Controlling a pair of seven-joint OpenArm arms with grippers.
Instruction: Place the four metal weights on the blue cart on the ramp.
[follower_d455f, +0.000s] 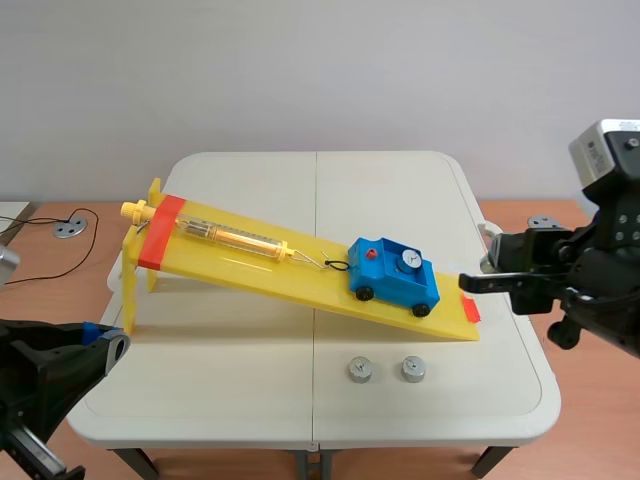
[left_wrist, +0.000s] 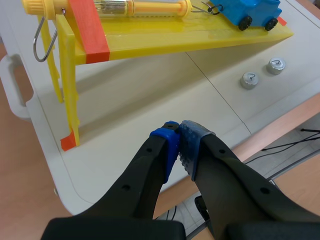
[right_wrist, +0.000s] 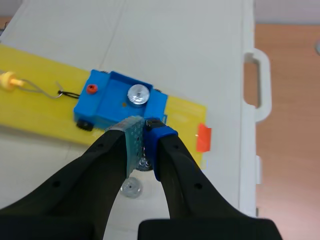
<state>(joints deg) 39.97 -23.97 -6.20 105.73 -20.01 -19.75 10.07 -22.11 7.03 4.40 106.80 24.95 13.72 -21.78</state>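
Starting with the scene view, the yellow ramp (follower_d455f: 300, 265) slopes down across the white counter (follower_d455f: 250, 400) toward four o'clock. The blue cart (follower_d455f: 393, 277) sits near its low end with one metal weight (follower_d455f: 407, 260) in its tray. A second weight (follower_d455f: 360, 370) and a third weight (follower_d455f: 413, 369) stand on the counter at six o'clock of the cart. The right jaws hang clenched on a metal weight at three o'clock of the cart. The left jaws, largely cut off, sit low at the counter's eight o'clock corner.

In the left wrist view, the left jaws are clenched on nothing, pads (left_wrist: 192, 145) pressed together. The ramp lies ahead, and the cart at one o'clock is partly cropped.

In the right wrist view, the fingertips (right_wrist: 132, 137) grip a metal weight. The cart lies just ahead at eleven o'clock. The fingers half hide the weight they hold.
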